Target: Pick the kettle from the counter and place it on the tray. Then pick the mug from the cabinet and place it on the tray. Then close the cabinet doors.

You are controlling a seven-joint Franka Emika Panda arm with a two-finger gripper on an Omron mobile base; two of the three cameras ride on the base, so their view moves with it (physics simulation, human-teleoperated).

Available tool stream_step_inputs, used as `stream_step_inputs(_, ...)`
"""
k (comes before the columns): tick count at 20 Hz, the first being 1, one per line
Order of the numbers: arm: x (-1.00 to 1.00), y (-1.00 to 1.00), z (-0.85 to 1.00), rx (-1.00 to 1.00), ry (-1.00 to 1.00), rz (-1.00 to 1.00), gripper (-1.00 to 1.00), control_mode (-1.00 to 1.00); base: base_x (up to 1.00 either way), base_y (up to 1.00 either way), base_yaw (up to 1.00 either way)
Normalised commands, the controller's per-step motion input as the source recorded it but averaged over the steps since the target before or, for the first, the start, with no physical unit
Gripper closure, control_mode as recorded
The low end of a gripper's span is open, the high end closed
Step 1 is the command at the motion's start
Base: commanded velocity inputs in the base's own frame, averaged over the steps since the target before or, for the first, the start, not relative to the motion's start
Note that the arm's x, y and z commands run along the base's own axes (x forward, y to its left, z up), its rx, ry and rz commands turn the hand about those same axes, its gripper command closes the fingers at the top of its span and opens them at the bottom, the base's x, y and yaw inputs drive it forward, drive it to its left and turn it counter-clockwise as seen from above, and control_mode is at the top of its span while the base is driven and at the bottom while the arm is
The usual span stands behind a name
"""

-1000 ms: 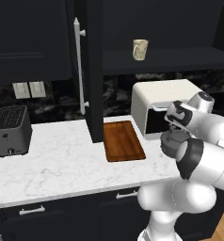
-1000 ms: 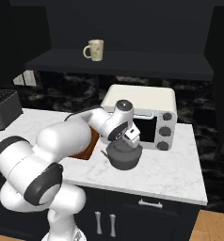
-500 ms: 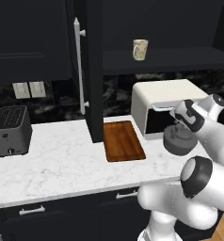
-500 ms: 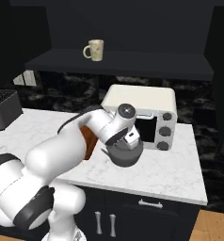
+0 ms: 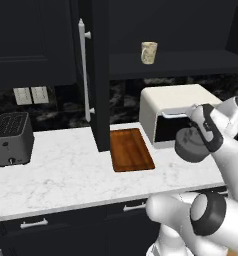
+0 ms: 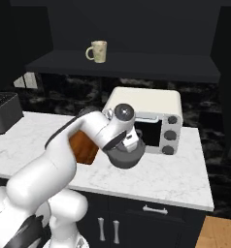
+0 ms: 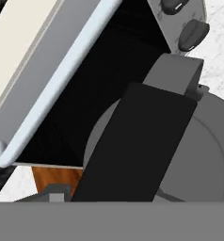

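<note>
Kettle [image 6: 125, 156] still lifted off the table [image 5: 56, 175], up in front of the toaster oven [image 6: 149, 109], about as high as a second ago. Held tight by the hand [image 6: 130, 143], right under it. Next, over to the tray [image 5: 131, 150], waiting bare nearby. Mug [image 5: 148, 52] up on the cabinet shelf.

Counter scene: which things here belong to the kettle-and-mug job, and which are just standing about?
Job:
kettle, held by the gripper above the counter
tray, nothing on it
mug on the cabinet shelf
cabinet door, open

Standing about:
toaster oven
toaster
wall outlets
</note>
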Motion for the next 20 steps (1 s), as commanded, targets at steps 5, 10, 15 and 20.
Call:
stream_step_inputs(5, -0.27, 0.25, 0.29, 0.00, 0.02, -0.09, 1.00, -1.00, 0.00, 0.00, 0.00)
stream_step_inputs(10, -0.30, 0.22, 0.15, 0.00, 0.01, -0.04, 1.00, -1.00, 0.00, 0.00, 0.00)
stream_step_inputs(15, -0.28, 0.30, 0.08, 0.00, 0.00, -0.01, 1.00, -1.00, 0.00, 0.00, 0.00)
stream_step_inputs(20, -0.20, 0.33, 0.04, 0.00, 0.00, 0.00, 1.00, -1.00, 0.00, 0.00, 0.00)
